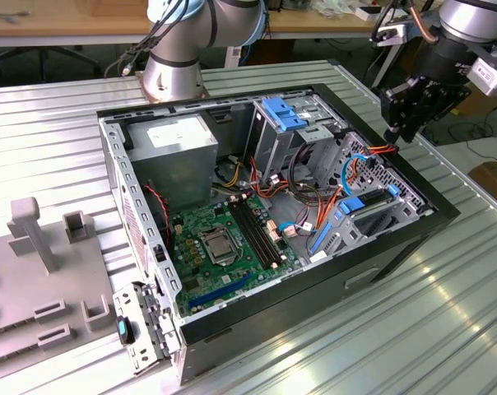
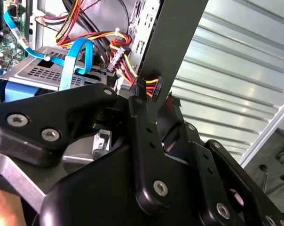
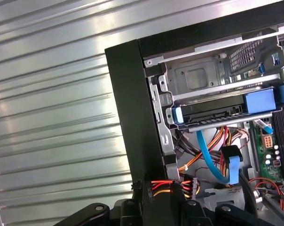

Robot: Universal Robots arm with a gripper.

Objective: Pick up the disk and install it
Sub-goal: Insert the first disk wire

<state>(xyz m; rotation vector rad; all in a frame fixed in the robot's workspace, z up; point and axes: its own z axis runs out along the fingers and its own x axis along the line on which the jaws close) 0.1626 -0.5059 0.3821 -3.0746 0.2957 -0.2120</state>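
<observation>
The disk (image 1: 370, 211) lies flat in a lower bay of the open computer case (image 1: 397, 247), at the exterior view's right, with blue rails on its sides. In the first wrist view the disk (image 3: 210, 112) is a dark slab between blue rail ends. In the second wrist view the disk (image 2: 36, 70) shows a perforated grey face. My black gripper (image 1: 394, 136) hangs over the case's right wall, apart from the disk. Its fingers (image 2: 142, 122) are part open just over a black power connector (image 2: 151, 87) with red, yellow and orange wires, also seen as the power connector (image 3: 168, 186) just above my gripper (image 3: 163, 193).
A grey power-supply box (image 1: 178, 136) sits at the case's back. A bare blue bracket (image 1: 283, 113) sits in the upper drive cage. The green motherboard (image 1: 224, 239) fills the floor. A blue data cable (image 2: 71, 61) loops near the disk. Grey fixtures (image 1: 43, 239) stand on the ribbed table (image 1: 413, 329).
</observation>
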